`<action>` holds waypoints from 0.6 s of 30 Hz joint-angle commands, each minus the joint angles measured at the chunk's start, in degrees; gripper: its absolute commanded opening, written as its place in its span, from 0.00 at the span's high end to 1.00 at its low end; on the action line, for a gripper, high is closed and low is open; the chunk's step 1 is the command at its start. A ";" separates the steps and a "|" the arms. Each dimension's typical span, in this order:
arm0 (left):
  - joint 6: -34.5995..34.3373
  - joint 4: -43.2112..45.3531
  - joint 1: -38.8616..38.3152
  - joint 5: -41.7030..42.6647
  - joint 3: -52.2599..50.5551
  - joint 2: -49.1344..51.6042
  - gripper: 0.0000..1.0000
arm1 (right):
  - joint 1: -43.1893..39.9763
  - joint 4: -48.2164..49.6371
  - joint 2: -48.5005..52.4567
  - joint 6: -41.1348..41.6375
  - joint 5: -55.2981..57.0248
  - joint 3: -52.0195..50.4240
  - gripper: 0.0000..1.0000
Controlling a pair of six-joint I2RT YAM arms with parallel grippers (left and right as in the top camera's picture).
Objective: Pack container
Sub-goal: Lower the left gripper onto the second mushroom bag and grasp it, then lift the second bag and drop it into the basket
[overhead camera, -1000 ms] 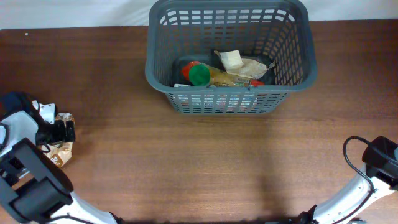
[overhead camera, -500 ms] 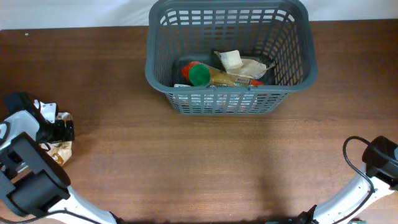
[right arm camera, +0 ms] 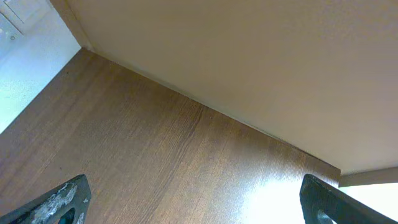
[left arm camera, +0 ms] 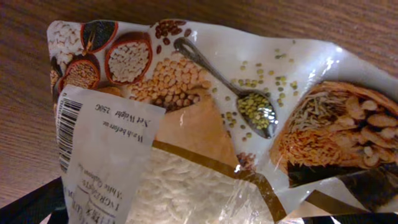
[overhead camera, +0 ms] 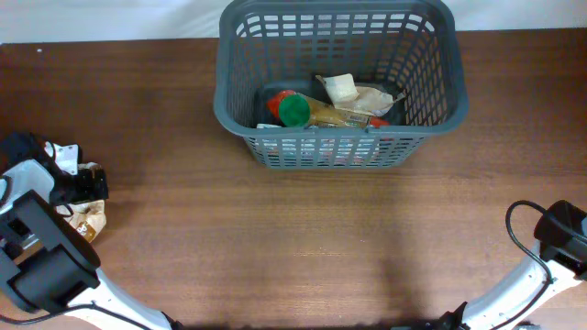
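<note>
The container, a dark grey slotted basket (overhead camera: 337, 149), stands at the far middle of the table and holds several groceries, among them a green-lidded item (overhead camera: 294, 110) and crinkled packets (overhead camera: 353, 96). At the far left edge my left gripper (overhead camera: 85, 186) is over a clear grain packet (overhead camera: 88, 220) printed with pulses and a spoon. In the left wrist view the grain packet (left arm camera: 205, 118) fills the frame and lies between my left gripper's (left arm camera: 199, 214) wide-apart fingers. My right gripper (right arm camera: 196, 199) is open and empty above bare wood; its arm (overhead camera: 558, 234) is at the lower right.
The white wall runs behind the table's far edge (overhead camera: 110, 40). The right arm's black cable (overhead camera: 514, 220) loops over the table's right side. Brown wood tabletop (overhead camera: 303, 238) stretches between the basket and the front edge.
My left gripper has shifted down and slightly toward the far side over the grain packet. The packet's top has moved a little with it. The right arm and basket are unchanged.
</note>
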 commanded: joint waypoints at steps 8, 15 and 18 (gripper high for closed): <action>-0.57 -0.52 -0.37 1.62 -3.87 7.67 0.98 | -0.02 0.17 -0.11 0.35 0.09 -0.17 0.01; -0.55 -2.36 -0.48 6.05 -3.82 7.65 0.98 | 0.00 0.17 -0.11 0.35 0.07 -0.17 0.01; -0.57 -4.76 -0.98 6.51 -2.49 7.65 0.98 | 0.00 0.17 -0.11 0.35 0.09 -0.15 0.01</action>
